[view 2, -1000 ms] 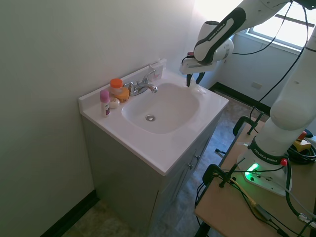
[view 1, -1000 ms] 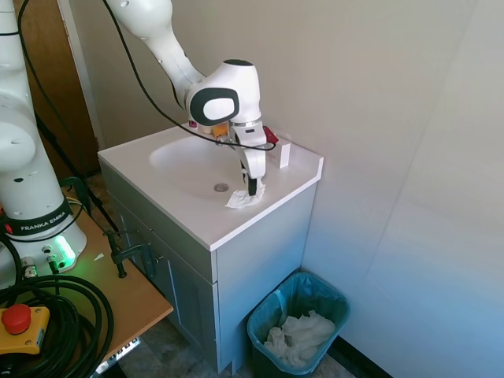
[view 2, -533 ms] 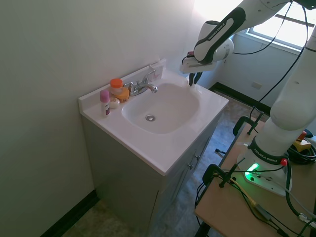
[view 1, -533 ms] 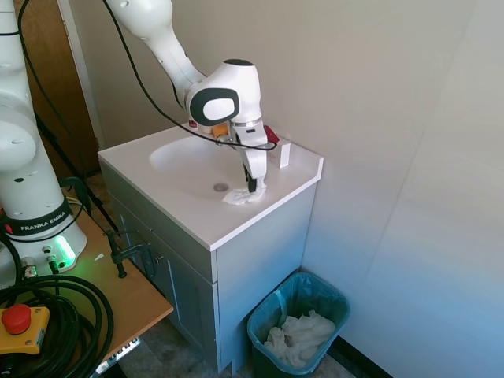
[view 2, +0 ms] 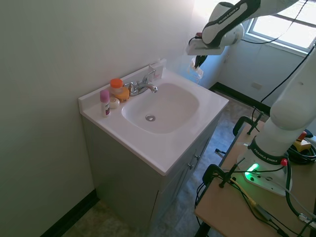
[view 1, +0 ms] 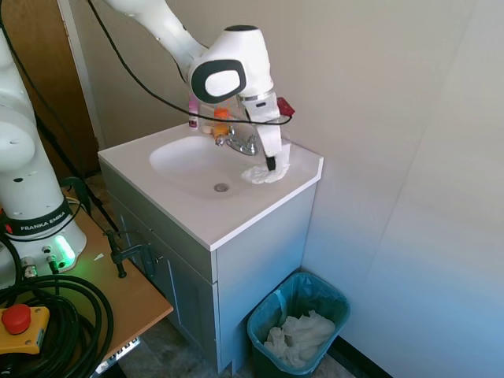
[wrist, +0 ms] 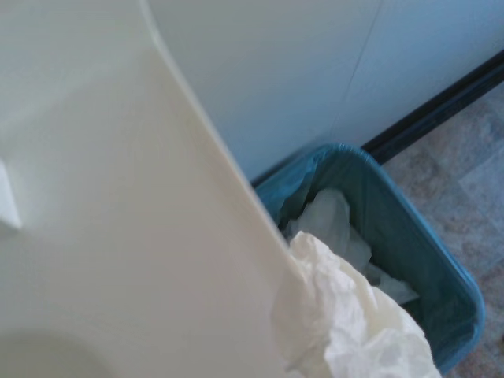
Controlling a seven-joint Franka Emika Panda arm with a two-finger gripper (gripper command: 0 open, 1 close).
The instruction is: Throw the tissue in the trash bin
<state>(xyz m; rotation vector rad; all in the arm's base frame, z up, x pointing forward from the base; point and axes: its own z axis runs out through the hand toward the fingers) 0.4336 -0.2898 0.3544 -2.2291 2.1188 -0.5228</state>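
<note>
Since a second ago we see the gripper has risen off the white vanity top, its fingers clamped on the tissue, which now hangs in the air above the counter's far corner. Left to right, the sink, faucet and, down on the floor, the trash bin holding white tissues; the small box by the wall is hidden behind the gripper.
</note>
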